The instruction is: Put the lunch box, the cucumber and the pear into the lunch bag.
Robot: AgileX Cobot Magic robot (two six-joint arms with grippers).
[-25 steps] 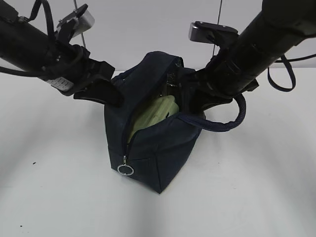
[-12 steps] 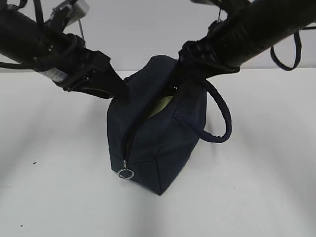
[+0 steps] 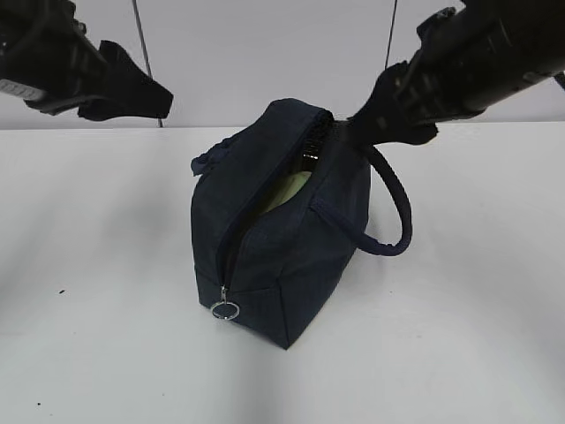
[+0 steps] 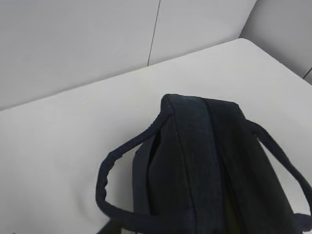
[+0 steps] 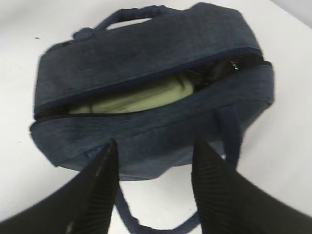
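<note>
Lunch bag [image 3: 282,238]: upright mid-table, zipper part open. Lunch box [image 5: 141,97]: inside, green lid showing. Cucumber, pear: I can't see them. Right gripper [image 5: 153,180]: jaws apart, empty, above bag. Left gripper: jaws apart, empty.

A lab-style robot test bench. A bare white table [image 3: 459,336] fills the lower frame. Plain pale seamed wall panels [image 3: 265,53] run across the top.
</note>
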